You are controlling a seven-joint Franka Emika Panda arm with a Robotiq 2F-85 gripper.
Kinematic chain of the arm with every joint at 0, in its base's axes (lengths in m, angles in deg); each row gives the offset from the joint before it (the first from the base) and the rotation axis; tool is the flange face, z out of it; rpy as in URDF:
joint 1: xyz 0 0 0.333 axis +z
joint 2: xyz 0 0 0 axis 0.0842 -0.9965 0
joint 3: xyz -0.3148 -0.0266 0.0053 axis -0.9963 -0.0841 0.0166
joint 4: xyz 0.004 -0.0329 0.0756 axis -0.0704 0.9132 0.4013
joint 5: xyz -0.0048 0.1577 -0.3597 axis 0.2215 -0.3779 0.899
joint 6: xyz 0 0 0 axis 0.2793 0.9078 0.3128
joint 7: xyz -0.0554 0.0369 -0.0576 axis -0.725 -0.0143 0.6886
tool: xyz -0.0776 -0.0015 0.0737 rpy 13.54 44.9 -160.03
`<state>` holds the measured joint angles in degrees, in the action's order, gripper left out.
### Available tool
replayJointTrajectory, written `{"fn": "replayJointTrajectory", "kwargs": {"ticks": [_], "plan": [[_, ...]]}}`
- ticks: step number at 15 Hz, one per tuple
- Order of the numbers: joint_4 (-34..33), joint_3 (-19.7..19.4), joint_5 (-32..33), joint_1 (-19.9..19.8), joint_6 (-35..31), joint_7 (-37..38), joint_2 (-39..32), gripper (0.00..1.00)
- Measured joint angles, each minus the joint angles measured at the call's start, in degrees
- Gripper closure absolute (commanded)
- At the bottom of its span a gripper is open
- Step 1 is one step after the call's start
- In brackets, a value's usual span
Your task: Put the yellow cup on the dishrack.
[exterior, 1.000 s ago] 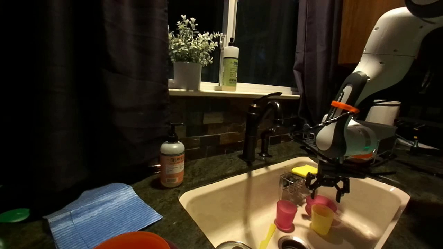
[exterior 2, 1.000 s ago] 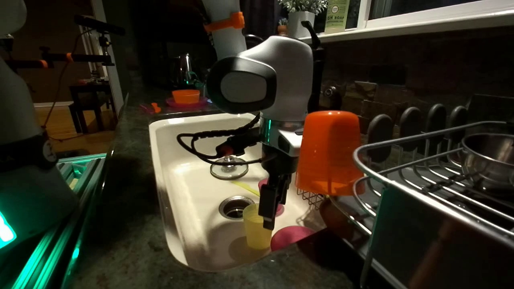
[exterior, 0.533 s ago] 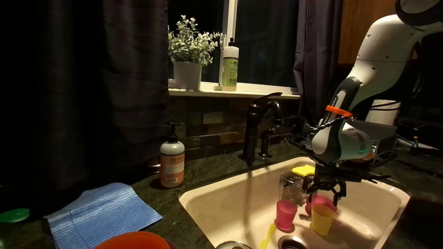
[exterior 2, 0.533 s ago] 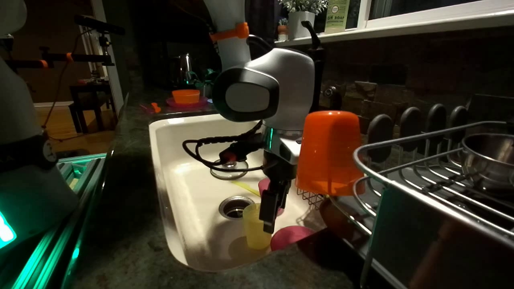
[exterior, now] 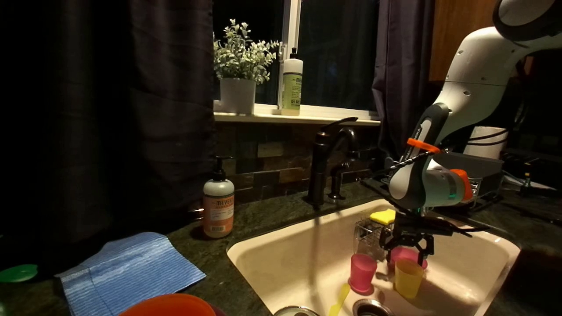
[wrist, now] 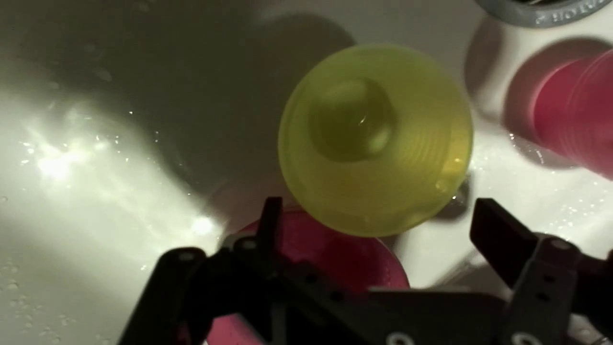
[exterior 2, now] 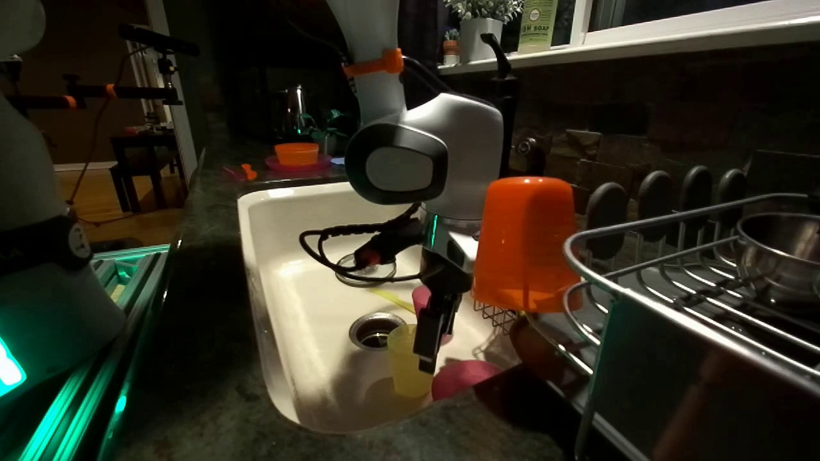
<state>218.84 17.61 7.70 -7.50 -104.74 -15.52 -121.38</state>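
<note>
Close by the yellow cup sit pink cup and dish, gripper spread wide, empty.

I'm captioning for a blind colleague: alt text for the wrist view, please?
The yellow cup seen from above in a white sink, an open gripper at the bottom edge, partly hiding a pink dish. At right, a pink cup is cut off.

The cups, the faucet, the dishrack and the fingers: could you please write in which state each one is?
Small yellow plastic cup: upright in the pale sink, not held
Small pink plastic cup: standing in the sink, untouched
Tapered orange-red plastic cup: upside down
Tall dark faucet: no running water visible
Grey metal wire dishrack: holding a shiny round metal vessel
Two black fingers: wide apart, holding nothing
</note>
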Motion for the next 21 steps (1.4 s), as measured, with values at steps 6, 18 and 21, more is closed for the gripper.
{"fn": "replayJointTrajectory", "kwargs": {"ticks": [6, 18, 21], "plan": [[-0.8, 2.5, -1.6, -1.9, 1.0, -0.9, -0.9, 0.00], [-1.3, 6.6, -4.0, -5.1, 3.8, -4.1, -1.7, 0.00], [-1.9, 7.7, -5.0, -6.2, 6.8, -5.2, -1.7, 0.00]]}}
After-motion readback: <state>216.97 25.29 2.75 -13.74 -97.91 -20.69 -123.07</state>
